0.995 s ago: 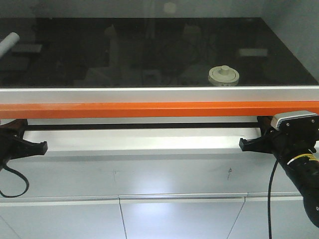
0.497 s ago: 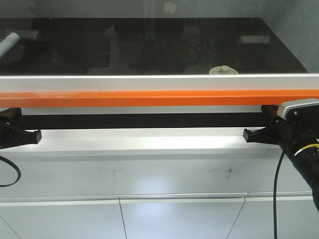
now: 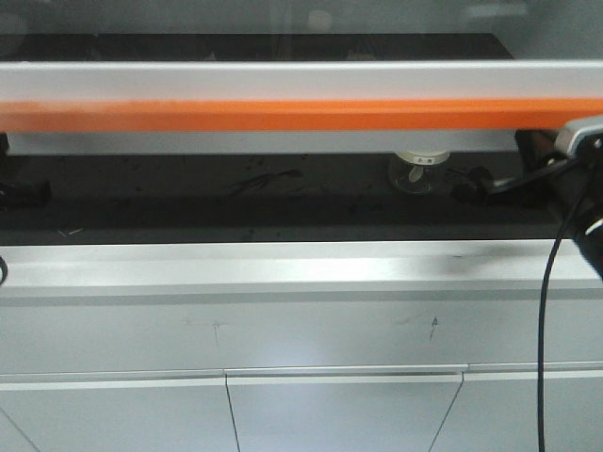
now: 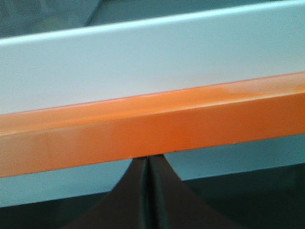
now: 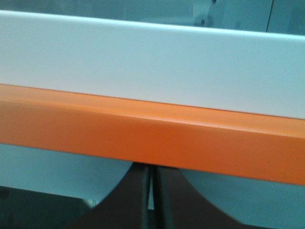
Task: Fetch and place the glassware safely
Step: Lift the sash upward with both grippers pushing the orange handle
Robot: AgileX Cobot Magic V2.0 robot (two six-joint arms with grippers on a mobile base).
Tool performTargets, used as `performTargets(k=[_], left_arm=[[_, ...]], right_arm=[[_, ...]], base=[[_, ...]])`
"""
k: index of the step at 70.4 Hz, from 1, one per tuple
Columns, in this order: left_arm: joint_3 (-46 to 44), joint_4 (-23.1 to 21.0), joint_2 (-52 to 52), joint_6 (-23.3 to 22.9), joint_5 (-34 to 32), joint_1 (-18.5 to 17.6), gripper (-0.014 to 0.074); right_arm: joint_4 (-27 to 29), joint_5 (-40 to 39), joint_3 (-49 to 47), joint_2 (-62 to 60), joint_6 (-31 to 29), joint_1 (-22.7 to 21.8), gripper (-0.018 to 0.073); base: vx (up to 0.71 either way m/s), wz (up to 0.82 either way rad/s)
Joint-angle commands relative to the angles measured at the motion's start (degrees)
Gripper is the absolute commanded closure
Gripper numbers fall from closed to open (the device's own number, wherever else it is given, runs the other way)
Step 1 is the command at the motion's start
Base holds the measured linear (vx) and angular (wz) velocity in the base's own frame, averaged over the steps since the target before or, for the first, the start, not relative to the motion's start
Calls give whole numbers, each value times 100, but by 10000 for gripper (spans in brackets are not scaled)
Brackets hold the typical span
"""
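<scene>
The wide silver-framed glass sash (image 3: 283, 80) of the cabinet is sitting part-way up, leaving a low opening over the glossy black work surface (image 3: 188, 212). Along its lower edge the long orange handle bar (image 3: 283, 115) is resting on both pincers, probably so the two arms are sharing the load and the sash is staying level. The left gripper (image 4: 147, 162) is pushing up under the bar with its dark fingers pressed together. The right gripper (image 5: 151, 169) is doing the same, only a hairline seam showing. The small squat clear glass jar with its cream-white lid (image 3: 417, 172) is standing inside on the black surface, just beside the right arm, untouched. Its tiny lid marks are showing too small to read.
</scene>
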Motion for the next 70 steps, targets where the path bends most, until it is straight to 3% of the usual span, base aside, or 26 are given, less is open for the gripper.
performTargets(k=[1,14,52,70], left_arm=[[-633,-59,-493,-12,-1459,-25,603],[-867,-59,-771,-12,-1089,-25,603],[-883,-59,-913,-12,-578,-25,603],[-883,-59,-1615,-12,578,-25,603]], right_arm=[[-6,-417,-475,-365,-35,-6,560],[-6,82,-736,-694,-35,-6,560],[-6,407,-763,-877,8,-6,560],[-6,1223,-733,-1457,114,-6,560]], base=[[0,0],[0,0],[0,0],[0,0]])
